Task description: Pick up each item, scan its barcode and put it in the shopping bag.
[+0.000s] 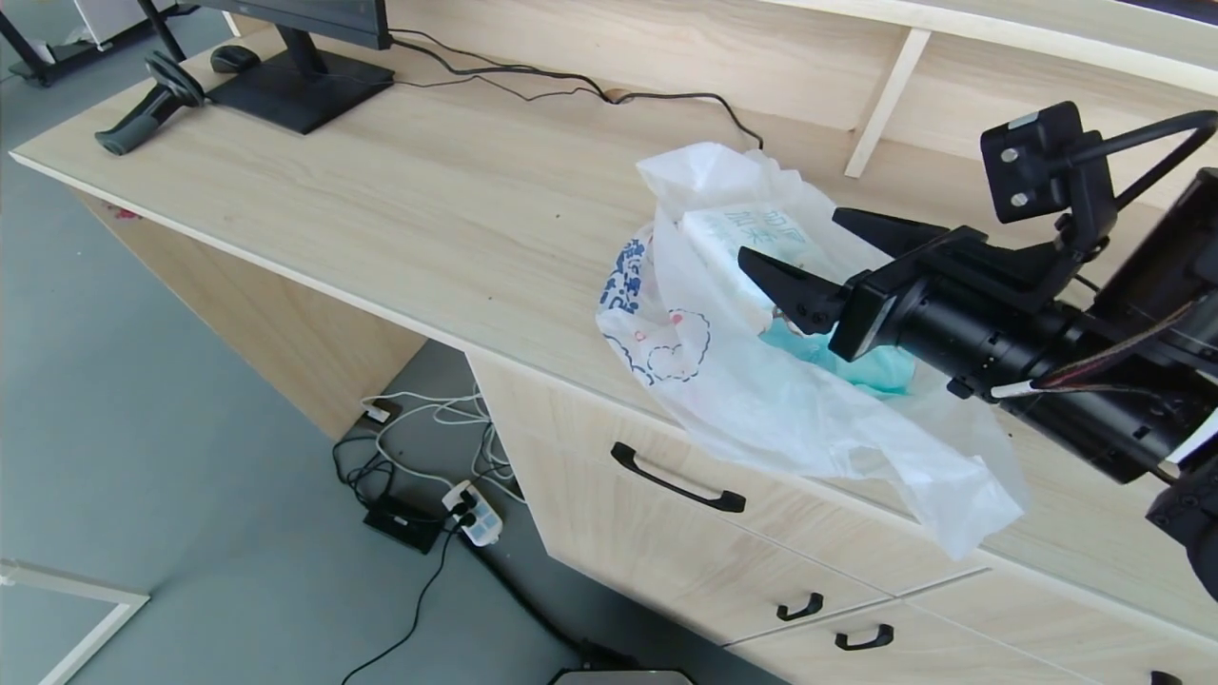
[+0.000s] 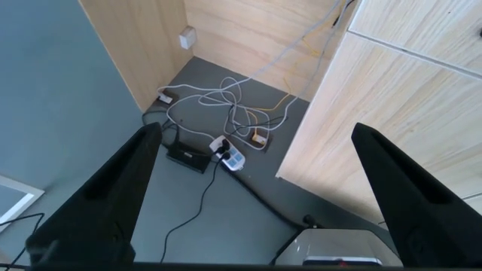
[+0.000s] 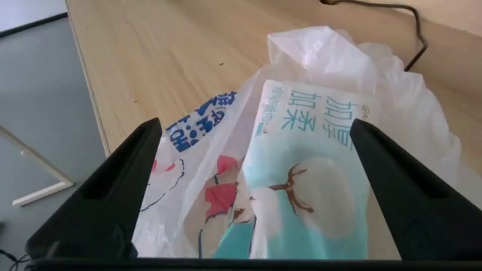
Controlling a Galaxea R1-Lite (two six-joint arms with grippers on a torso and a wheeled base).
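A translucent white shopping bag [image 1: 761,400] lies on the wooden desk [image 1: 400,219] near its front edge and hangs partly over the drawers. Inside it rests a white and teal soft pack [image 1: 752,247] with a flower print, also seen in the right wrist view as the pack [image 3: 309,158] inside the bag [image 3: 196,150]. My right gripper [image 1: 809,252] hovers open just above the bag's mouth, nothing between its fingers [image 3: 113,196]. My left gripper [image 2: 256,203] is open too, pointing down at the floor beside the desk.
A handheld barcode scanner [image 1: 152,105] stands at the desk's far left beside a monitor base [image 1: 300,86] and a mouse [image 1: 234,59]. Cables cross the back of the desk. Drawers with black handles [image 1: 676,480] sit below. A power strip [image 2: 226,154] and cables lie on the floor.
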